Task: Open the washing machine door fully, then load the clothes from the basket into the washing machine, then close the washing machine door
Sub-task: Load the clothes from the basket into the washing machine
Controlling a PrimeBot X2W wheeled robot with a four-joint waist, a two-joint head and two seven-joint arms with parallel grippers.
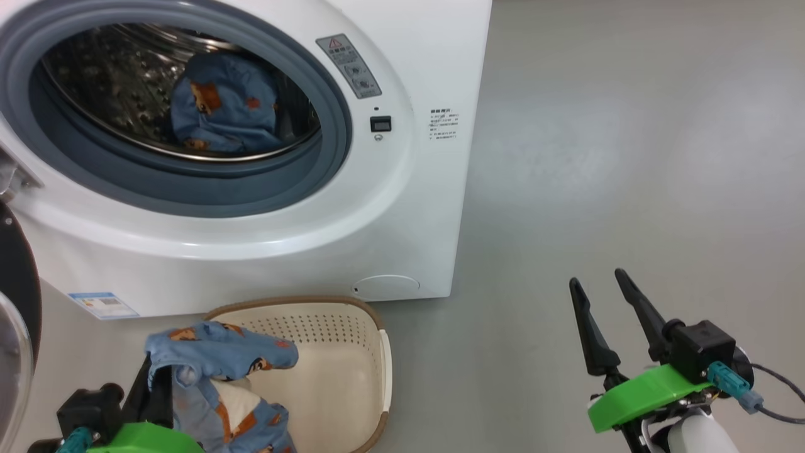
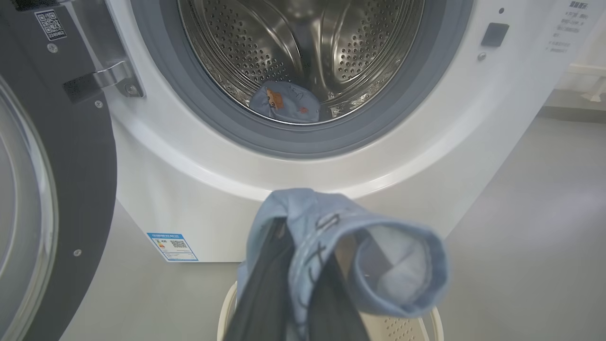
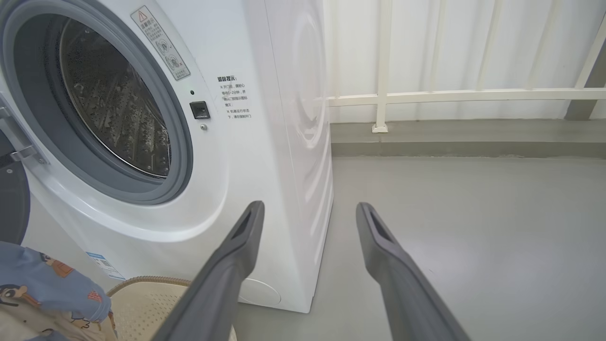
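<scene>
At lower left of the head view, loading step: left gripper [image 1: 151, 393], jaws clamped on a blue garment [image 1: 214, 352] over the basket [image 1: 352, 352]; second garment [image 1: 226, 107] lies in the washing machine [image 1: 390, 207] at upper left; right gripper [image 1: 596, 277] wide, empty; next move probably lifts the held cloth into that machine.

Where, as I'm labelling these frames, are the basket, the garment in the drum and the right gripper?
basket [image 1: 314, 327], head view, perforated back wall.
garment in the drum [image 1: 226, 104], head view, middle of the blue cloth.
right gripper [image 1: 596, 277], head view, midway between its open fingertips.
</scene>
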